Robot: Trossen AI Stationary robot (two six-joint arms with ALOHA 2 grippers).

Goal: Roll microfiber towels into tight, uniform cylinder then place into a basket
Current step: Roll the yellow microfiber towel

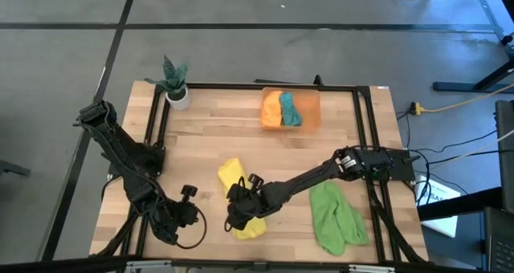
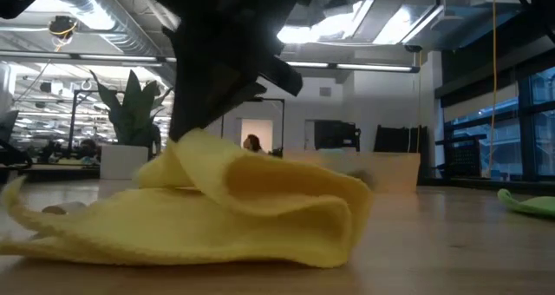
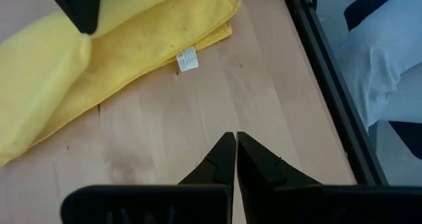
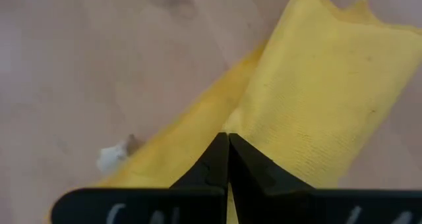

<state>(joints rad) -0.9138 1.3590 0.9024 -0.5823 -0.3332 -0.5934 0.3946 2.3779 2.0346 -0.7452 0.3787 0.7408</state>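
Note:
A yellow towel (image 1: 234, 177) lies partly folded over on the wooden table (image 1: 209, 136) near its front edge. My right gripper (image 1: 235, 217) is over the towel's near part and shut on it. In the low view a fold of the towel (image 2: 260, 199) rises to the dark fingers (image 2: 204, 113). My left gripper (image 1: 189, 217) is shut over bare wood left of the towel (image 3: 132, 46), touching nothing. A green towel (image 1: 336, 217) lies crumpled at the front right. The orange basket (image 1: 312, 110) at the back holds an orange roll and a teal roll. My right gripper holds the yellow towel at the edge of its folded-over flap (image 4: 254, 128), between its shut fingertips. The fingers slant down from the table's right. The flap's peak (image 2: 186, 143) is raised at the fingers, and the rest of the towel lies slack on the table.
A white pot with a green plant (image 1: 177, 88) stands at the back left corner. A black frame rail (image 1: 365, 144) runs round the table. Bare wood lies between the yellow towel and the basket. A white label (image 3: 187, 59) sticks out from the towel's edge.

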